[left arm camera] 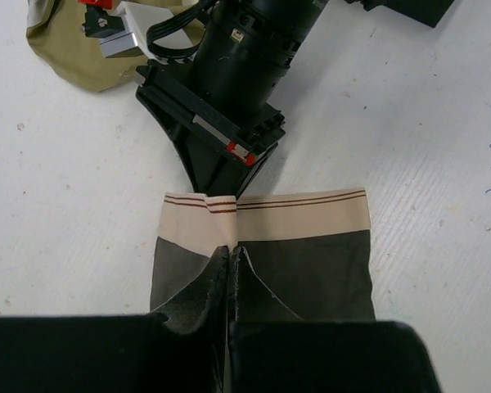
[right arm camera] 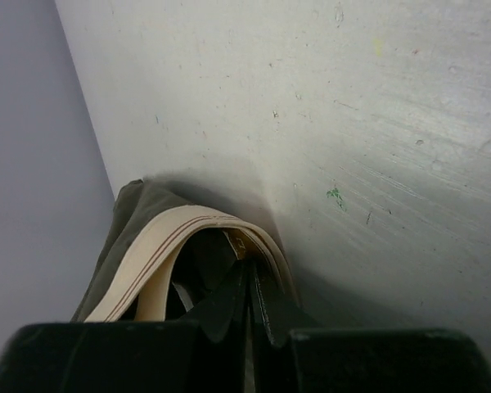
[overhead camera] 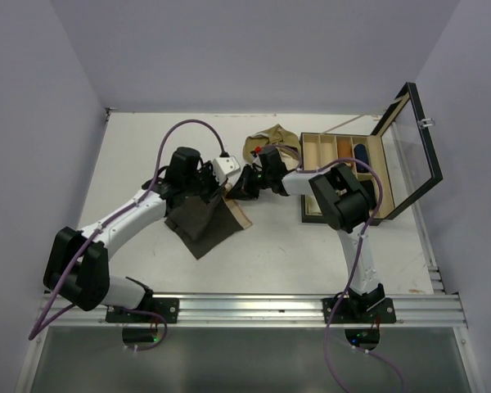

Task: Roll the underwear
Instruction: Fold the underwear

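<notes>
The dark brown underwear (overhead camera: 198, 225) lies on the table (overhead camera: 147, 147) between the two hands: the left hand (left arm camera: 231, 264) is shut and empty, well above its dark cloth and beige waistband (left arm camera: 303, 217), and the right hand (right arm camera: 250, 274), facing it from the far side, is pinched shut on a fold of that waistband. There are two pairs of underwear. The second, the olive underwear (overhead camera: 272, 137), lies bunched behind the right hand, beside one open box (overhead camera: 326, 151).

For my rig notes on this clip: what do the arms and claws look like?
The left arm and right arm have white links, bulky black joints and a trailing purple cable each. Left claw and right claw are black, wedge-tipped; the right bears red marks.
</notes>
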### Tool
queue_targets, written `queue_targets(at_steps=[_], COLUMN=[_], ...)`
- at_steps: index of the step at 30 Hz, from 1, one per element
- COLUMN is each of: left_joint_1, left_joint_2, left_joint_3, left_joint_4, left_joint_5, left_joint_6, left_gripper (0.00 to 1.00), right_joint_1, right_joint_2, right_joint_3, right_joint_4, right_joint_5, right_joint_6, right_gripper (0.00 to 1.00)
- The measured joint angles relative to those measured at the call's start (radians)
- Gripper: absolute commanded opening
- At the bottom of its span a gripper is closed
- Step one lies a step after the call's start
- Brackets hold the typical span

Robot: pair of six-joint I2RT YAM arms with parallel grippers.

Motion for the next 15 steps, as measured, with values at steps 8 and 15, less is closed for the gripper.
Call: queue_targets(at_steps=[8,15], left_joint_1=[-0.037,-0.106], left_joint_2=[-0.010,0.050], left_joint_3=[-0.035,-0.067], left_joint_4=[-0.003,0.011], left_joint_5=[0.073,0.109], left_joint_6=[-0.023,-0.053], left_gripper=[0.00,0.00], right_joint_1=[0.000,-0.001], right_joint_2=[0.010,0.010], right_joint_3=[-0.006,-0.021], right_joint_4=[0.035,0.064], right_joint_5=[0.000,-0.001], right_joint_6=[0.046,0.067], right_gripper=[0.05,0.04])
